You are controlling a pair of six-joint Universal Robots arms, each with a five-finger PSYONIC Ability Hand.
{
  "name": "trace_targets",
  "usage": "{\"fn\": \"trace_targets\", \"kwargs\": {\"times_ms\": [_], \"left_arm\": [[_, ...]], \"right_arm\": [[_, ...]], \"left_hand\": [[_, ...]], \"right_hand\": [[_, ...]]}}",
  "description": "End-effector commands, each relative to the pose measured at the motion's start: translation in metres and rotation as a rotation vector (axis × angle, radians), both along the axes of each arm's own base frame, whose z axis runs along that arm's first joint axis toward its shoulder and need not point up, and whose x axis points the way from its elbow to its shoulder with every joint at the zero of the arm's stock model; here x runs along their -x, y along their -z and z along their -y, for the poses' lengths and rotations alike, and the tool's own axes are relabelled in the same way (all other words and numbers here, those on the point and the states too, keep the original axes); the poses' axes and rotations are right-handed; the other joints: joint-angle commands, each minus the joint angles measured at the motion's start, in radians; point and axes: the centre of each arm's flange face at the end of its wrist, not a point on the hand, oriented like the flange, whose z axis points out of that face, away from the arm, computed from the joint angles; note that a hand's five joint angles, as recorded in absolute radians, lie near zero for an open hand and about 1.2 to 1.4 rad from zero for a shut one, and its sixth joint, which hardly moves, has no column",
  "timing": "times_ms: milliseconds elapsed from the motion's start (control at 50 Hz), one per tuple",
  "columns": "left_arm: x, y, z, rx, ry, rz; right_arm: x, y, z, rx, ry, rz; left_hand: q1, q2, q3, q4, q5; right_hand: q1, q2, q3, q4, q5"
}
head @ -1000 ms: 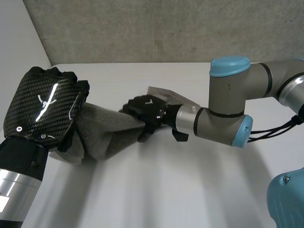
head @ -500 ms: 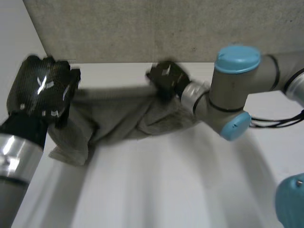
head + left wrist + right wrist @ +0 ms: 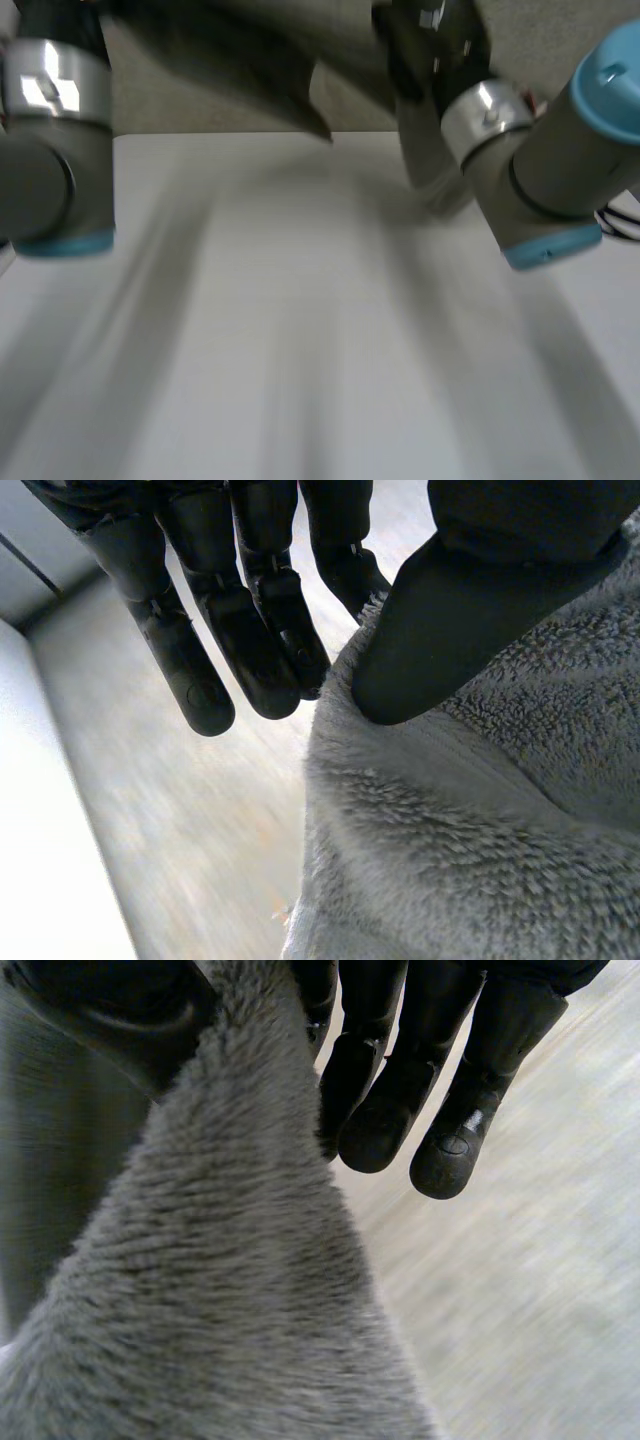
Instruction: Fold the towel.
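There was one towel (image 3: 250,50) and two hands, and both hands were on it. It hung in the air above the far edge of the bench (image 3: 300,350), clear of the top, with its long axis running left to right along that edge, from one hand to the other. The left hand (image 3: 250,620) grasped the left end: its thumb (image 3: 470,610) pressed the pile on one side and its fingers (image 3: 260,650) lay straight behind the fold on the other, pinching the cloth. The right hand (image 3: 430,40) grasped the right end the same way, the towel (image 3: 230,1290) passing between its thumb and fingers and falling away below the palm. Whether either hold was on a true corner or merely on a bunched edge could not be told. Neither hand was nearer the cloth than the other, as each was already at its own end. The middle sagged between them, so the coming move would likely turn on keeping that left-to-right line level while the towel went down onto the bench, or on carrying one end across to meet the other.
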Motion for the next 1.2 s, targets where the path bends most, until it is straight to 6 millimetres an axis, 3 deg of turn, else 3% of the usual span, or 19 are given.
{"fn": "trace_targets", "kwargs": {"times_ms": [20,40,60,80,120,180,220,340,540,680,800,980,1160,1200], "left_arm": [[-0.021,0.133,-0.001,-0.374,-0.029,0.127],[-0.021,0.133,-0.001,-0.375,-0.029,0.127],[-0.025,0.149,-0.003,-0.424,-0.032,0.148],[-0.025,0.150,-0.003,-0.425,-0.032,0.148],[-0.032,0.168,-0.007,-0.483,-0.036,0.175],[-0.041,0.175,-0.007,-0.510,-0.053,0.184],[-0.046,0.174,-0.005,-0.512,-0.065,0.182],[-0.056,0.156,-0.003,-0.471,-0.093,0.152],[-0.056,0.152,-0.010,-0.466,-0.087,0.148],[-0.057,0.160,-0.018,-0.497,-0.085,0.159],[-0.056,0.160,-0.024,-0.498,-0.078,0.163],[-0.055,0.161,-0.025,-0.502,-0.075,0.165],[-0.057,0.162,-0.026,-0.507,-0.077,0.164],[-0.057,0.162,-0.026,-0.507,-0.077,0.164]], "right_arm": [[0.012,0.091,-0.020,-0.276,-0.051,-0.251],[0.014,0.112,-0.030,-0.329,-0.072,-0.315],[0.018,0.130,-0.040,-0.377,-0.095,-0.379],[0.018,0.130,-0.040,-0.378,-0.095,-0.380],[0.024,0.152,-0.060,-0.444,-0.123,-0.485],[0.028,0.157,-0.067,-0.473,-0.130,-0.515],[0.033,0.157,-0.075,-0.514,-0.132,-0.529],[0.047,0.141,-0.074,-0.571,-0.096,-0.411],[0.069,0.150,-0.055,-0.660,-0.019,-0.274],[0.086,0.153,-0.044,-0.692,0.041,-0.256],[0.094,0.162,-0.063,-0.772,0.034,-0.281],[0.100,0.176,-0.095,-0.842,-0.011,-0.288],[0.095,0.187,-0.098,-0.804,-0.036,-0.242],[0.086,0.191,-0.103,-0.782,-0.066,-0.232]], "left_hand": [[0.204,0.178,0.178,0.178,0.197],[0.204,0.178,0.178,0.178,0.197],[0.204,0.178,0.178,0.178,0.197],[0.204,0.178,0.178,0.178,0.197],[0.204,0.178,0.178,0.178,0.197],[0.204,0.178,0.178,0.178,0.197],[0.204,0.178,0.178,0.178,0.197],[0.204,0.178,0.178,0.178,0.197],[0.204,0.178,0.178,0.178,0.197],[0.204,0.178,0.178,0.178,0.197],[0.204,0.178,0.178,0.178,0.197],[0.204,0.178,0.178,0.178,0.197],[0.204,0.178,0.178,0.178,0.197],[0.204,0.178,0.178,0.178,0.197]], "right_hand": [[0.064,0.070,0.055,0.062,0.053],[0.033,0.039,0.024,0.031,0.022],[-0.051,-0.046,-0.061,-0.053,-0.063],[-0.052,-0.046,-0.062,-0.054,-0.064],[-0.233,-0.228,-0.243,-0.235,-0.245],[-0.349,-0.343,-0.358,-0.351,-0.360],[-0.827,-0.822,-0.837,-0.829,-0.839],[-1.056,-1.050,-1.065,-1.058,-1.067],[-1.100,-1.095,-1.110,-1.102,-1.112],[-1.065,-1.059,-1.074,-1.067,-1.077],[-0.922,-0.916,-0.931,-0.924,-0.933],[-0.889,-0.883,-0.898,-0.891,-0.900],[-0.877,-0.871,-0.887,-0.879,-0.889],[-0.874,-0.868,-0.884,-0.876,-0.886]]}}
